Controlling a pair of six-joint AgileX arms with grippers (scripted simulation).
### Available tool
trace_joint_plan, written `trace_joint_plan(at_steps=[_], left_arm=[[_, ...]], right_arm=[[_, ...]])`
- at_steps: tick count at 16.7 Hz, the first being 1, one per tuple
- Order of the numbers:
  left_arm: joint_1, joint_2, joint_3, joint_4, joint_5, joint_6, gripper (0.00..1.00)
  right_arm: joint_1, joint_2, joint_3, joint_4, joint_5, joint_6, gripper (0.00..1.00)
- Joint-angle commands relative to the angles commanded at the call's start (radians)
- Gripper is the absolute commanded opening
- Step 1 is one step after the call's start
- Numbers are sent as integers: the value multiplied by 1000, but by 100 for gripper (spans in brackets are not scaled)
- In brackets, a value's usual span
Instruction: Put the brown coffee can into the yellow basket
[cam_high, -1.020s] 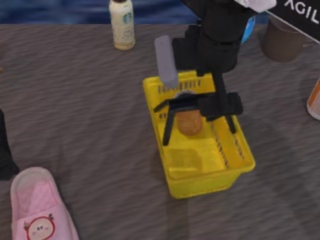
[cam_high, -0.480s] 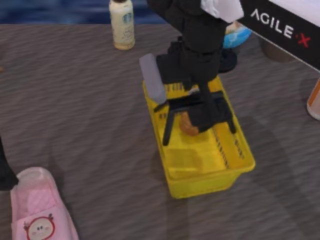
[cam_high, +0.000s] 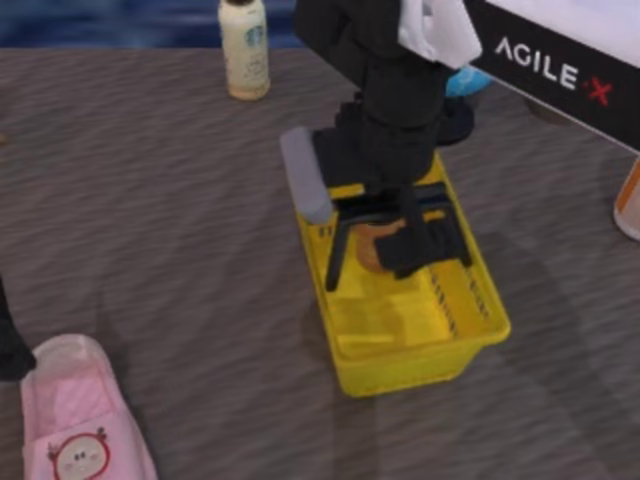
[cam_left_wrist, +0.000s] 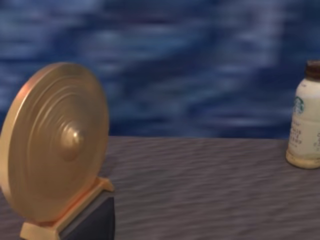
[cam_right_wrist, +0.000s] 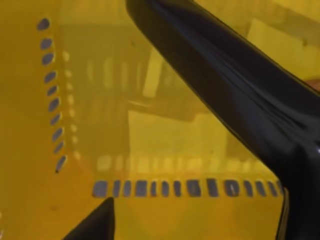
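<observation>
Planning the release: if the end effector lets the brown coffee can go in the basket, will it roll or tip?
The brown coffee can is a tilted cylinder, so it would probably topple and roll. The yellow basket walls should contain it. It looks rigid, unlikely to deform.

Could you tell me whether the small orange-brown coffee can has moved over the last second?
No. The small orange-brown coffee can, under the right gripper, has stayed in the same place in the bright yellow slotted plastic basket, which stayed put.

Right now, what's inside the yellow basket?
The brown coffee can, partly covered by the right gripper reaching into the yellow basket. The basket floor under them is hidden.
</observation>
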Motion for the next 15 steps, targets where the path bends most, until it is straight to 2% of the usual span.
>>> trace_joint_plan(at_steps=[2, 15], left_arm=[[0, 0, 0, 0, 0, 0, 100], [0, 0, 0, 0, 0, 0, 100]], right_arm=[[0, 0, 0, 0, 0, 0, 100], [0, 0, 0, 0, 0, 0, 2]])
